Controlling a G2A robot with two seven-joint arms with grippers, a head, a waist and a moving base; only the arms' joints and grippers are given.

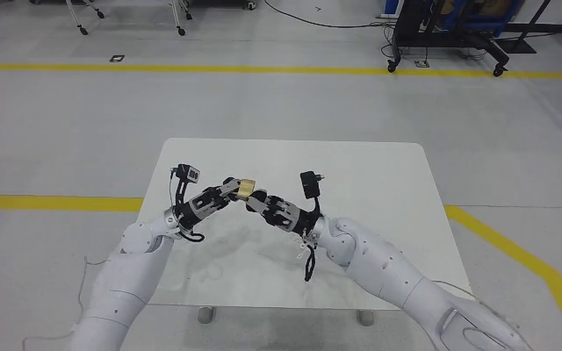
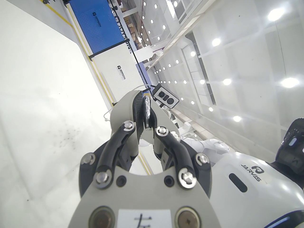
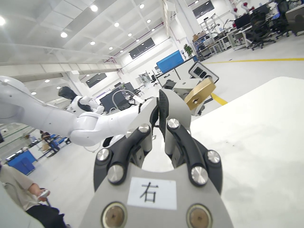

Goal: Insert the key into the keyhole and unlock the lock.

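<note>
Left gripper fingers clamped on silver shackle of brass block padlock, over the white counter's left half; right gripper fingers together, just beside padlock body.

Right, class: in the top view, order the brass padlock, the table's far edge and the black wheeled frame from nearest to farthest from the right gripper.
1. brass padlock, just off the right gripper jaws, above the table.
2. table's far edge, beyond the padlock.
3. black wheeled frame, on the floor, far right.

You have bright light from ceiling lamps. The table glares white; wrist views bend lines at their edges.
</note>
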